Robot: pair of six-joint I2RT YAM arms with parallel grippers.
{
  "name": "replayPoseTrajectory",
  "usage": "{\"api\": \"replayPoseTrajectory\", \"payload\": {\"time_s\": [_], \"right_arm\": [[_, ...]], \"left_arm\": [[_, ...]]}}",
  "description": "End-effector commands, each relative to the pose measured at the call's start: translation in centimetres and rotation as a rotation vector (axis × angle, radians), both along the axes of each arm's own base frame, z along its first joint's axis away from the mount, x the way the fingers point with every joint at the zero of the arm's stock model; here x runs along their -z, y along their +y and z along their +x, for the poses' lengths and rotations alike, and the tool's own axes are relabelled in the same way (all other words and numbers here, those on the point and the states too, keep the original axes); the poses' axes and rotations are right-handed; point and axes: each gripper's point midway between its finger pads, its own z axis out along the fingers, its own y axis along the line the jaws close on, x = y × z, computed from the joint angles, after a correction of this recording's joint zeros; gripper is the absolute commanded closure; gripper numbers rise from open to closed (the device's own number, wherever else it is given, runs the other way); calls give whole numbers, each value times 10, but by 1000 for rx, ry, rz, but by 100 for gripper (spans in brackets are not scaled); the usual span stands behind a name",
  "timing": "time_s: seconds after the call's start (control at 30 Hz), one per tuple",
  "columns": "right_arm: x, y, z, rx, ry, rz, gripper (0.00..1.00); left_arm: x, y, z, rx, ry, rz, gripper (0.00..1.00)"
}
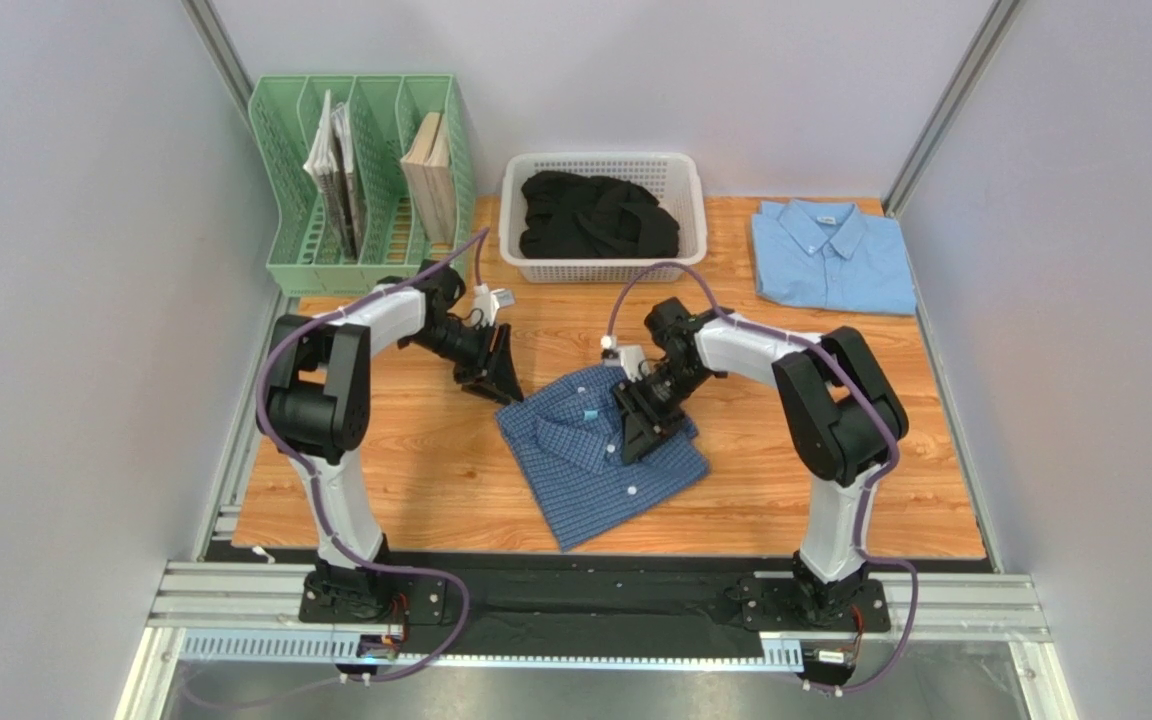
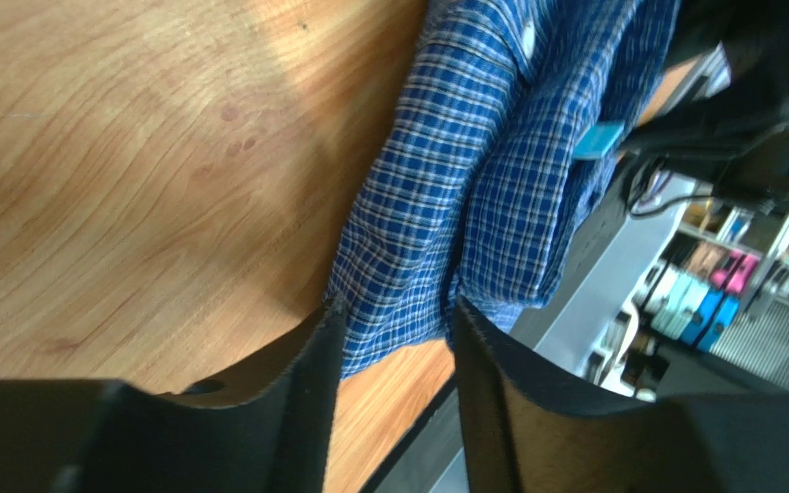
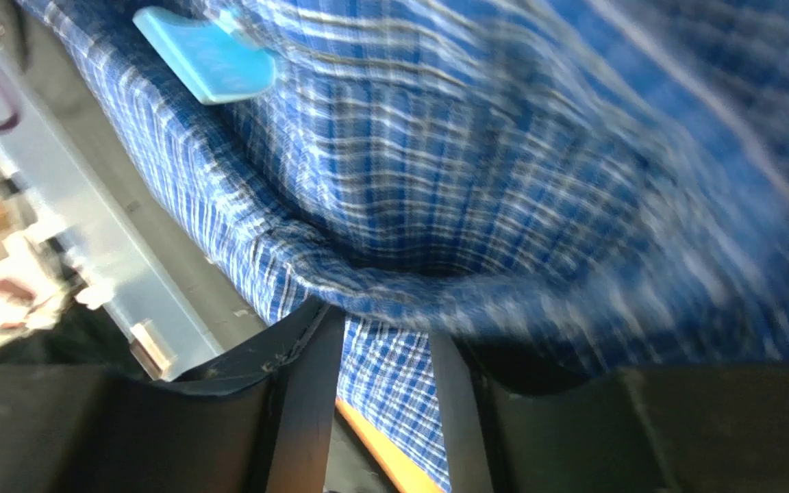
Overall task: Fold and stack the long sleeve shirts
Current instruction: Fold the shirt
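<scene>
Left end effector: half open, astride checked shirt's 10 o'clock edge.
Right end effector: cloth between fingers, grip unclear.

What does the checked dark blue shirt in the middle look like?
The dark blue shirt is soft cloth with a fine white check, a collar and white buttons. It lies folded, slantwise, on the wooden table. One corner sits between the left gripper's parted fingers; the right gripper straddles a raised fold mid-shirt, grip unclear.
</scene>
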Motion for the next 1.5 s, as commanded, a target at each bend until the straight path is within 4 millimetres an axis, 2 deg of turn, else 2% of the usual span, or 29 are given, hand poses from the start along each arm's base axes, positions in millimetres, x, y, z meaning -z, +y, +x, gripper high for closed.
{"api": "replayPoseTrajectory", "payload": {"time_s": [0.0, 0.07, 0.1, 0.13, 0.23, 0.27, 0.33, 0.37, 0.4, 0.43, 0.47, 0.5, 0.63, 0.7, 0.8, 0.83, 0.9, 0.93, 0.97, 1.03, 1.07, 1.13, 1.17, 1.23, 1.27, 1.47], "right_arm": [[-21, 39, -79, -103, 146, 113, 54], [-44, 55, -101, -178, 137, 194, 45], [-55, 64, -115, -235, 130, 231, 43], [-71, 70, -112, -249, 92, 272, 41], [-98, 66, -93, -215, 33, 310, 36], [-108, 60, -71, -174, -17, 323, 36], [-119, 43, -50, -104, -83, 303, 36], [-121, 30, -32, -47, -117, 297, 33], [-114, 18, -20, -19, -174, 240, 30], [-112, 10, -13, -12, -220, 207, 30], [-102, -2, 0, -10, -289, 137, 29], [-99, -5, 4, -11, -309, 110, 29], [-79, -5, 13, 3, -264, 61, 28], [-71, -6, 11, 25, -214, 38, 29], [-63, -22, 11, 132, -105, 35, 37], [-57, -29, 4, 186, -37, 25, 39], [-58, -45, 5, 287, 36, 64, 46], [-52, -53, 2, 331, 64, 51, 47], [-49, -65, 8, 387, 70, 44, 50], [-40, -73, 2, 439, 133, 41, 53], [-39, -74, 0, 456, 165, 61, 53], [-33, -72, -3, 460, 183, 78, 55], [-30, -69, -9, 493, 232, 79, 56], [-25, -67, -11, 505, 239, 92, 58], [-23, -67, -16, 515, 265, 96, 58], [-12, -60, -25, 529, 321, 119, 61]], "left_arm": [[4, 0, 4, 120, -27, 17, 59], [4, -1, 8, 154, -33, 22, 64], [10, -3, 8, 168, -14, 24, 68], [11, -3, 8, 184, -9, 20, 69], [7, -1, 16, 221, -58, 9, 78], [2, 0, 18, 222, -81, -12, 78], [-27, 5, 26, 209, -190, -88, 70], [-35, 7, 22, 197, -205, -124, 65], [-60, 9, 21, 177, -270, -180, 55], [-69, 9, 15, 192, -314, -209, 52], [-70, 7, 0, 207, -310, -235, 48], [-85, 6, -11, 225, -365, -245, 46], [-75, 4, -51, 323, -394, -236, 42], [-70, 1, -61, 385, -395, -219, 42], [-76, -5, -78, 484, -451, -236, 41], [-77, -8, -80, 522, -491, -234, 40], [-77, -21, -87, 609, -555, -194, 39], [-78, -28, -82, 641, -609, -180, 38], [-74, -39, -87, 708, -633, -151, 36], [-78, -59, -76, 760, -710, -123, 35], [-73, -73, -81, 815, -716, -115, 34], [-77, -96, -73, 849, -767, -104, 31], [-67, -109, -78, 897, -749, -102, 30], [-69, -127, -77, 933, -763, -109, 28], [-60, -136, -83, 963, -737, -116, 26], [-41, -168, -98, 1032, -706, -144, 23]]}}
